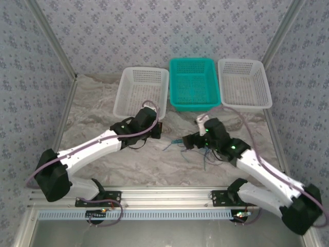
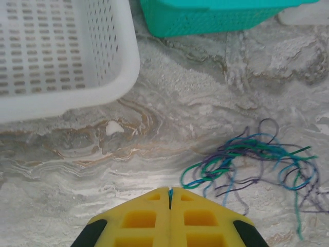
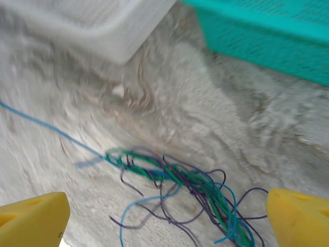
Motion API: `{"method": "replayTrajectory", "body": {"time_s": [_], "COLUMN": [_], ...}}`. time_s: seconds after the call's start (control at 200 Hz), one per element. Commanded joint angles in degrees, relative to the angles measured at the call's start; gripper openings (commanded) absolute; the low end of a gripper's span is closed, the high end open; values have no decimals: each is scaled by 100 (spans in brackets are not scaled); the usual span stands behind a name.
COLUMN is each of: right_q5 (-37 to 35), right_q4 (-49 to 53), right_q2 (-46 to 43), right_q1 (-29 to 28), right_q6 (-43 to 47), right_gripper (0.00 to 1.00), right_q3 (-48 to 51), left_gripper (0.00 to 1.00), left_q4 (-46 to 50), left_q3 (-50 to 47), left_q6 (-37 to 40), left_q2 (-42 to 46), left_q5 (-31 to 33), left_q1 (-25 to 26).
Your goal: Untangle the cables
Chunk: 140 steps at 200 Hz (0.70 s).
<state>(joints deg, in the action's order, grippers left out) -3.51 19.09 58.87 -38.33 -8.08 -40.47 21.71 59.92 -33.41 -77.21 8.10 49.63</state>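
- Both fingers (image 2: pixel 139 218) of left gripper (image 2: pixel 170 191) press together on a blue strand (image 2: pixel 170 193); cables (image 2: pixel 257 154) bunch ahead, rightward.
- Right gripper (image 3: pixel 164 216) gapes wide, cables between its tips.

Top ext cam: fixed, high, behind arm bases, looks down + fwd over table (image 1: pixel 92 103) to baskets at far edge; widest view.

L wrist cam: low, close to tabletop, faces fwd past left gripper (image 2: pixel 169 191), fingers pressed together at btm centre. White basket (image 2: pixel 128 64) top L, teal basket (image 2: pixel 205 23) top, cables (image 2: pixel 247 154) lower R.

R wrist cam: even closer, tilted, blurred. Right gripper (image 3: pixel 165 200) fingers apart in btm corners, cables between.

All 3 views share cables, teal basket, that white basket.
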Motion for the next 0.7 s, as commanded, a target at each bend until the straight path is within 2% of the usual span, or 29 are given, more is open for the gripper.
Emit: {"method": "replayTrajectory", "body": {"time_s": [0.0, 0.175, 0.315, 0.355, 0.43, 0.48, 0.54, 0.695], "right_q5": [-277, 136, 45, 87, 344, 332, 222, -132], "right_q4": [-93, -499, -623, -446, -67, 232, 595, 887], "right_q2": [918, 2178, 2893, 3157, 3688, 4045, 4392, 4606], "right_q1": [-101, -122, -83, -72, -70, -102, -168, -255], "right_q6": [1032, 1726, 1773, 1647, 1614, 1595, 1533, 1194], "right_gripper": [100, 100, 100, 97, 84, 72, 61, 35], "right_q3": [-149, -455, -970, -1227, -1694, -1956, -2213, -2241], "left_gripper": [0, 0, 0, 0, 0, 0, 0, 0], "left_q4": [481, 473, 627, 718, 845, 919, 976, 1061], "left_q3": [187, 227, 344, 400, 491, 516, 541, 542], "left_q6": [333, 318, 336, 343, 353, 312, 236, 186], "left_q2": [266, 421, 523, 542, 607, 683, 813, 1162], "left_q5": [186, 168, 145, 140, 215, 330, 429, 416], "left_q1": [-50, -218, -414, -482, -583, -641, -735, -1051]}}
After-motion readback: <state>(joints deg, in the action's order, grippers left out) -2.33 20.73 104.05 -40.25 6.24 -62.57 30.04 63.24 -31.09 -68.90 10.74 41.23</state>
